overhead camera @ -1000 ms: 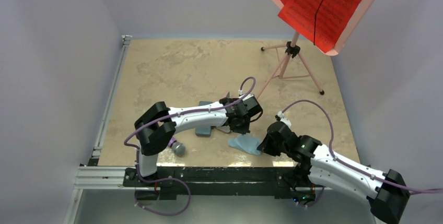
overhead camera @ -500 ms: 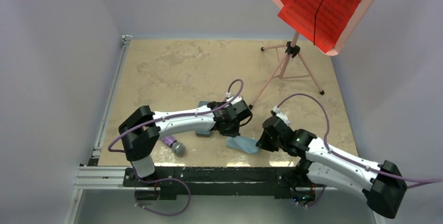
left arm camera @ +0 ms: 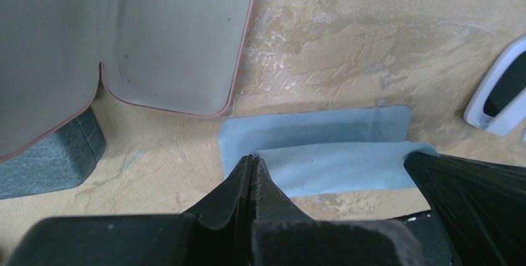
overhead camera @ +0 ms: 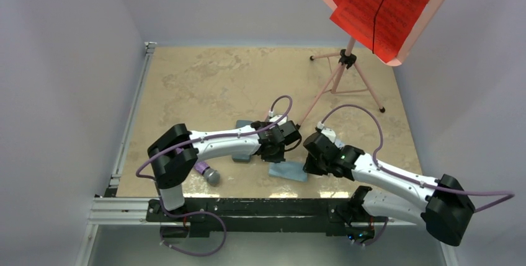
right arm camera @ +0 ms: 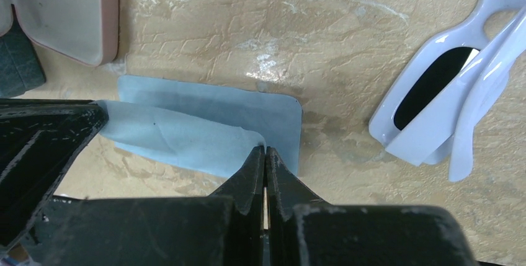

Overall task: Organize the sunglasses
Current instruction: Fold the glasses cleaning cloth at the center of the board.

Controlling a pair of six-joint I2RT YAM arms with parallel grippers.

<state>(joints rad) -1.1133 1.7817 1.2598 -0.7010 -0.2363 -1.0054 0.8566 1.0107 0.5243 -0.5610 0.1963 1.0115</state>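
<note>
The white sunglasses (right arm camera: 446,92) with dark lenses lie on the table right of my right gripper; one end also shows in the left wrist view (left arm camera: 496,98). The brown pair is out of view. A light blue cloth (overhead camera: 288,172) lies between the grippers, its near edge folded over. My left gripper (left arm camera: 252,157) is shut on the left corner of the folded layer of the cloth (left arm camera: 322,154). My right gripper (right arm camera: 265,149) is shut on the right corner of that layer of the cloth (right arm camera: 205,123).
An open case with a beige lining and pink rim (left arm camera: 173,36) lies just beyond the cloth, a grey-blue case (left arm camera: 49,160) beside it. A purple-grey object (overhead camera: 208,173) lies near the front edge. A music stand tripod (overhead camera: 347,61) stands at the back right.
My right gripper has moved slightly forward. My left gripper has drawn back left. The cloth lies between the two grippers.
</note>
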